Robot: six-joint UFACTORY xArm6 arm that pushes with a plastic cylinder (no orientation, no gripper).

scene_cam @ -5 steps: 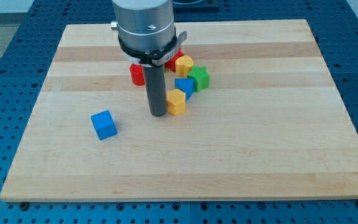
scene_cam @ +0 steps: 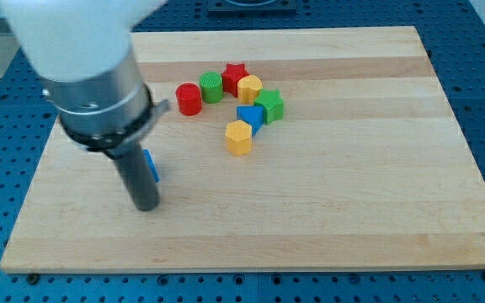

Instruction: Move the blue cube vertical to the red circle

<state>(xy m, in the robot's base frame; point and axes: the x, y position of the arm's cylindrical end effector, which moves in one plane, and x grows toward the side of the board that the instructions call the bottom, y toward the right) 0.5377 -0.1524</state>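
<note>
Tip jumped from mid-board, next to the yellow block, over to the lower left of the frame in the last half second. My tip [scene_cam: 146,204] now sits just in front of the blue cube [scene_cam: 151,165], toward the view's bottom, and the rod hides most of the cube; only a blue sliver shows on the rod's right side. Cube looks like it hasn't moved. No fingers on this rig, just the bare rod, so nothing to open or close. Red circle [scene_cam: 189,98] is in the upper middle, well apart from the cube, up and slightly right. Reads to me as lining up a push from below, sending the cube up the board until it sits in line with the red circle. Room: the lane from cube toward the red circle is bare wood. The cluster to the right of it, green circle [scene_cam: 211,87], red star [scene_cam: 235,76], yellow block [scene_cam: 249,87], green block [scene_cam: 269,106], another blue block [scene_cam: 250,117] and yellow block [scene_cam: 238,137], stays clear if the push runs straight. Board's [scene_cam: 377,210] left edge is fairly near the cube, so avoid drifting left.
</note>
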